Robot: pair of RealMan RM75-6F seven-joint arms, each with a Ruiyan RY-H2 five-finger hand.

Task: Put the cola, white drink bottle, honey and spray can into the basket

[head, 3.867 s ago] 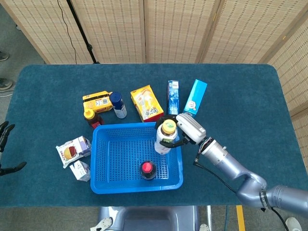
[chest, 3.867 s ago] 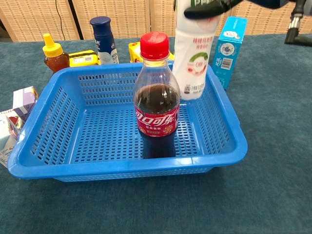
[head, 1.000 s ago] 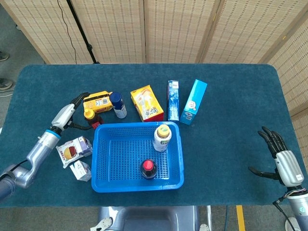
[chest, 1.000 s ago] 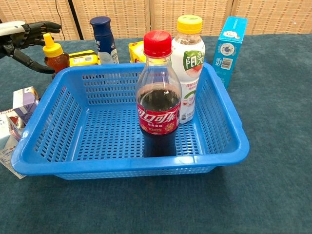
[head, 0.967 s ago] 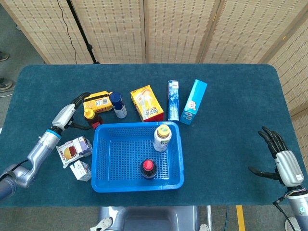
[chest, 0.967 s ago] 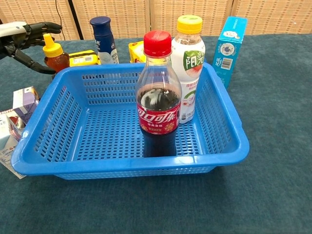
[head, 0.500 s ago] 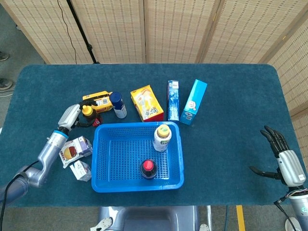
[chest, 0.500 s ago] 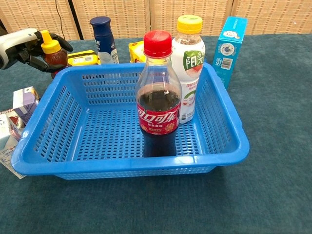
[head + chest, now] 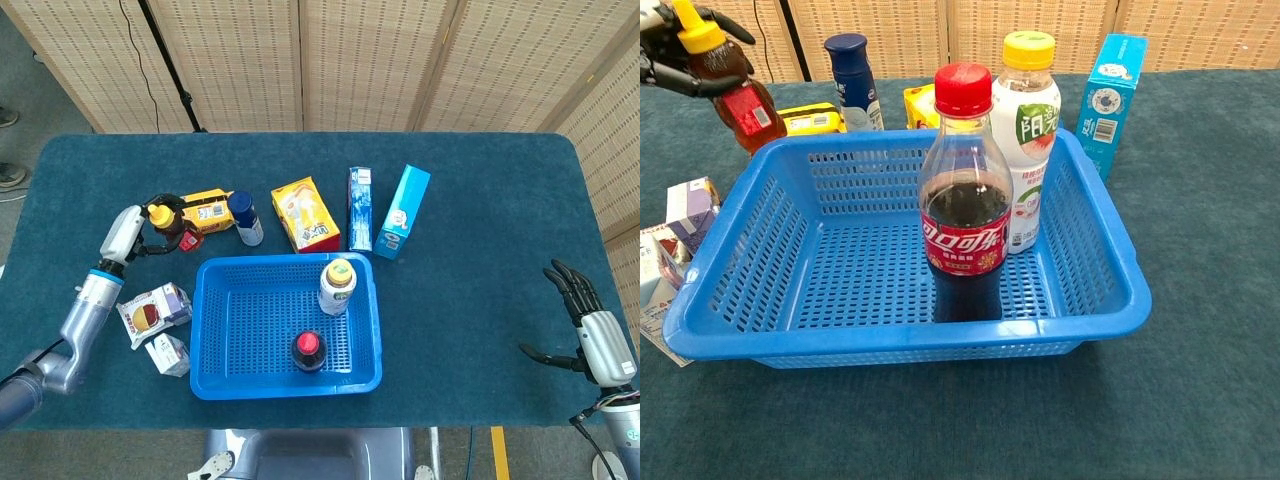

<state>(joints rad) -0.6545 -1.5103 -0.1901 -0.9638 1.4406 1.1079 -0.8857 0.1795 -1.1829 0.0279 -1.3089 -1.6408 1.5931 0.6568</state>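
The blue basket (image 9: 220,375) (image 9: 1100,250) holds the cola bottle (image 9: 307,351) (image 9: 963,215) and the white drink bottle (image 9: 338,285) (image 9: 1027,140), both upright. My left hand (image 9: 128,236) (image 9: 662,50) grips the honey bottle (image 9: 168,224) (image 9: 730,85) near its yellow cap and holds it tilted above the table, left of the basket's far corner. The dark blue spray can (image 9: 245,217) (image 9: 852,66) stands behind the basket. My right hand (image 9: 592,336) hangs open at the table's right front edge, holding nothing.
Behind the basket lie a yellow packet (image 9: 206,211) (image 9: 814,120), a yellow box (image 9: 304,213), a blue carton (image 9: 360,208) and a light blue box (image 9: 405,210) (image 9: 1108,100). Two small snack boxes (image 9: 152,311) (image 9: 675,225) sit left of the basket.
My left hand closed on the honey bottle and has lifted it off the table, tilting it and carrying it up and to the left. The right hand released the white drink bottle into the basket and moved away to the right.
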